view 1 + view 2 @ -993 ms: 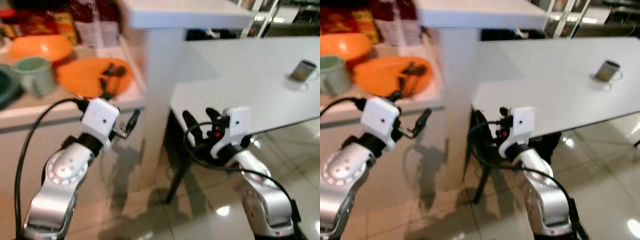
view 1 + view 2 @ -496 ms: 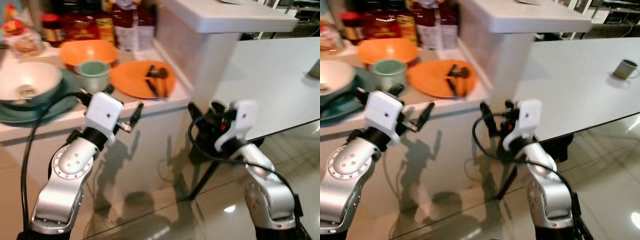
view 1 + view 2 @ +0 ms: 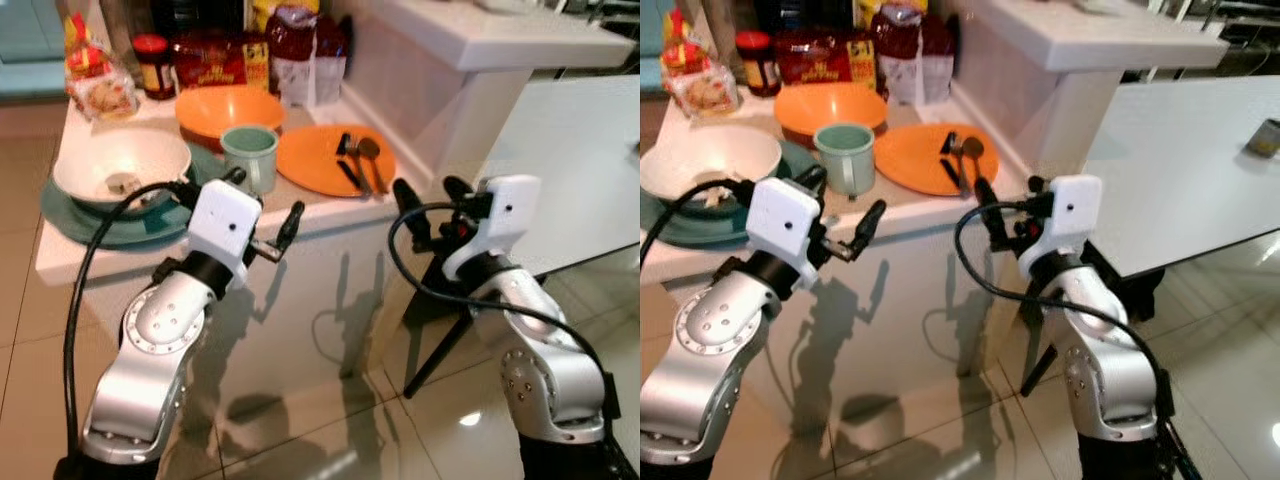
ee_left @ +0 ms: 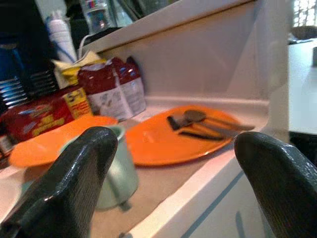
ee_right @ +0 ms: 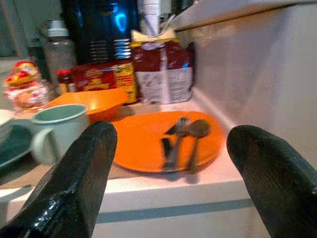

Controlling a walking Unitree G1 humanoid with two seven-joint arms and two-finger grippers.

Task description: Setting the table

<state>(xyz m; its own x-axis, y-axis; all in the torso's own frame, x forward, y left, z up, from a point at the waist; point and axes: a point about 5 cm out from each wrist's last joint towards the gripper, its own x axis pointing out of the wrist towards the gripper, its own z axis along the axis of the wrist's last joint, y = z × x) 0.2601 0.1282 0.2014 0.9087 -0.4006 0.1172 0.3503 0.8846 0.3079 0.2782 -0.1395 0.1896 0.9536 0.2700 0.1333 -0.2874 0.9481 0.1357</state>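
The right gripper (image 3: 1005, 215) is spread wide and holds nothing; its two black fingers (image 5: 69, 183) frame the counter edge without touching it. Straight ahead of it, on the white counter (image 3: 330, 215), lies the orange plate (image 3: 335, 160) with dark cutlery (image 3: 355, 160) resting on it, what looks like a spoon and two flatter pieces lying side by side. The plate sits near the counter's front edge, just beyond the fingertips.

The left gripper (image 3: 265, 215) is also wide open and empty, raised in front of the counter edge. Just beyond it stands the pale green mug (image 3: 250, 158), upright, between the orange plate and a white bowl (image 3: 120, 170) that sits on a teal plate (image 3: 80, 225). Behind the mug is an orange bowl (image 3: 230, 108).

Farther back, against the wall, stand a red packet (image 5: 104, 77) with yellow lettering too blurred to read, a dark red and white bag (image 5: 163, 72), a red-lidded jar (image 3: 152, 65) and a wrapped snack (image 3: 92, 85); no label is legible.

Off past the right gripper's outer side, beyond the counter's end wall, a white table (image 3: 1180, 170) carries a small dark cup (image 3: 1265, 137) near its far edge.
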